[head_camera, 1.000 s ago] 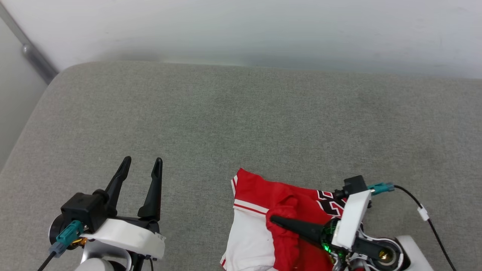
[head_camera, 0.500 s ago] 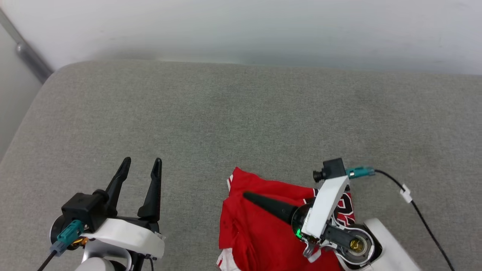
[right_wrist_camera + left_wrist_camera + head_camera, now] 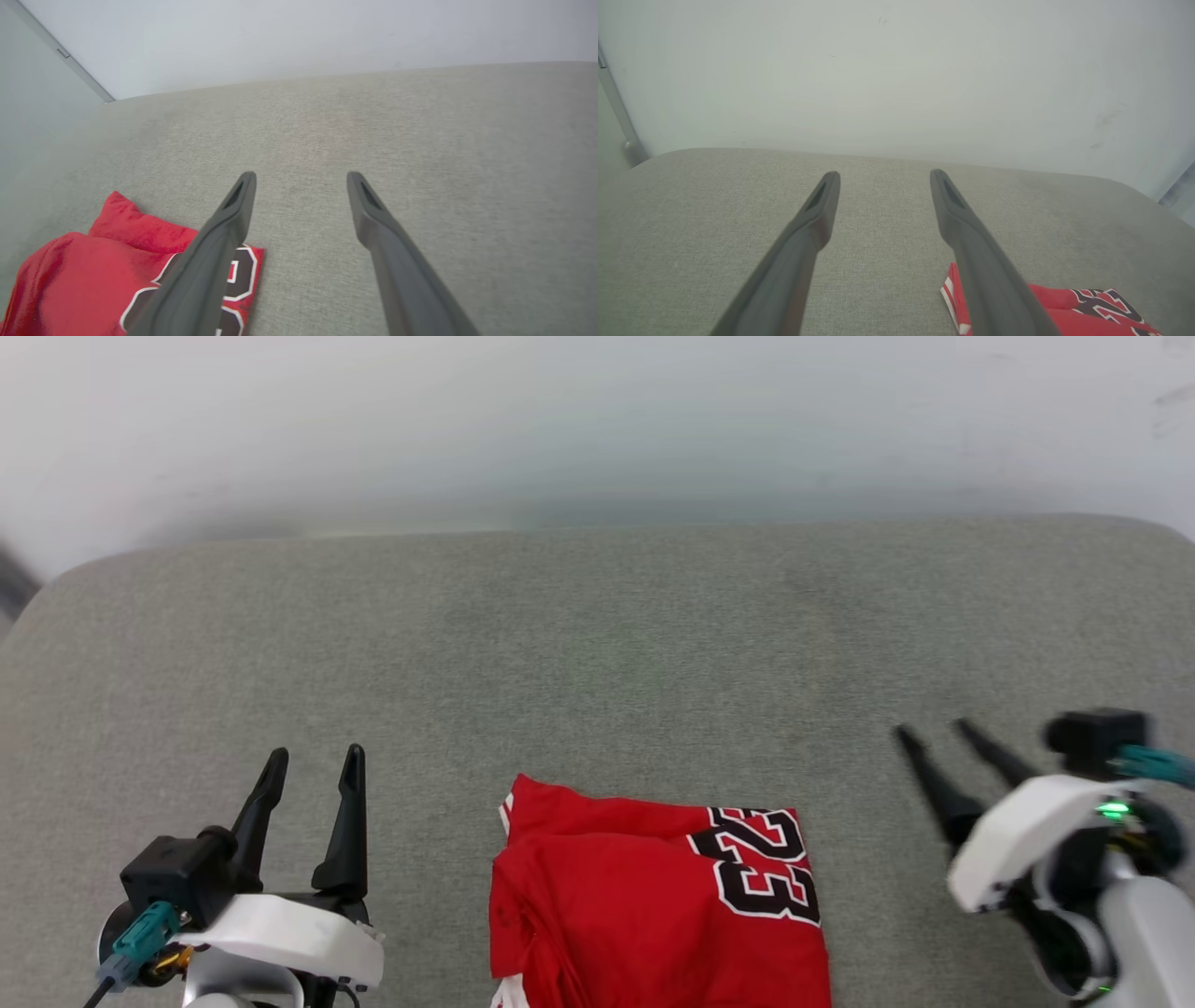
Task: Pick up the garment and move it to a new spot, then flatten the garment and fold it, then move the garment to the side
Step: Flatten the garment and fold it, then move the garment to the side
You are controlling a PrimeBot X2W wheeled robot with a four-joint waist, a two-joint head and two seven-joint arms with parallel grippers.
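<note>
- Red garment (image 3: 653,896) lies folded into a compact rectangle near the front edge of the grey fabric surface (image 3: 597,635), with its black "23" print facing up on the right side.
- Left gripper (image 3: 315,754) hovers well off to the garment's left, jaws spread and empty.
- Right gripper (image 3: 932,728) stands apart on the garment's right, jaws likewise released, holding nothing.
- Judging by the neat shape, the flattening and folding look done.
- The right gripper is moving away from the folded bundle.
</note>
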